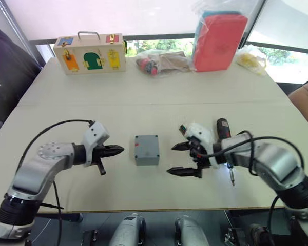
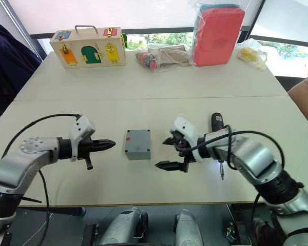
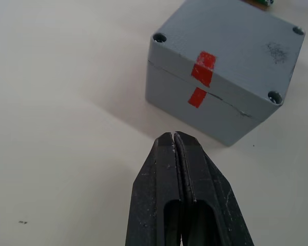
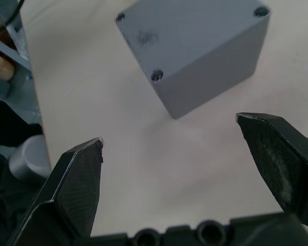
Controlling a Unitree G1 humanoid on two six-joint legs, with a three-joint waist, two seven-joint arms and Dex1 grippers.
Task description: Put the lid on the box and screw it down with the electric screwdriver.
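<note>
The lid sits on the box, its red mark lined up with the one on the wall below, and the seam between them is thin and even. The box stands in the middle of the table, between my two pincers. My left pincer is clenched on nothing, its tip pointing at the box from just beside it. My right pincer is spread wide and holds nothing, facing the box from the other side. The electric screwdriver lies on the table just beyond my right wrist, its tip lit and pointing toward the near edge.

As I judge it, the lid step is done and the next one is to pick up the screwdriver. To do that well, I should turn my right pincer away from the box and take the black body near its middle, so that the bit stays straight and in line. My left pincer should steady the box against its side wall without covering a corner hole. Then I would set the bit squarely into one corner hole before driving.
</note>
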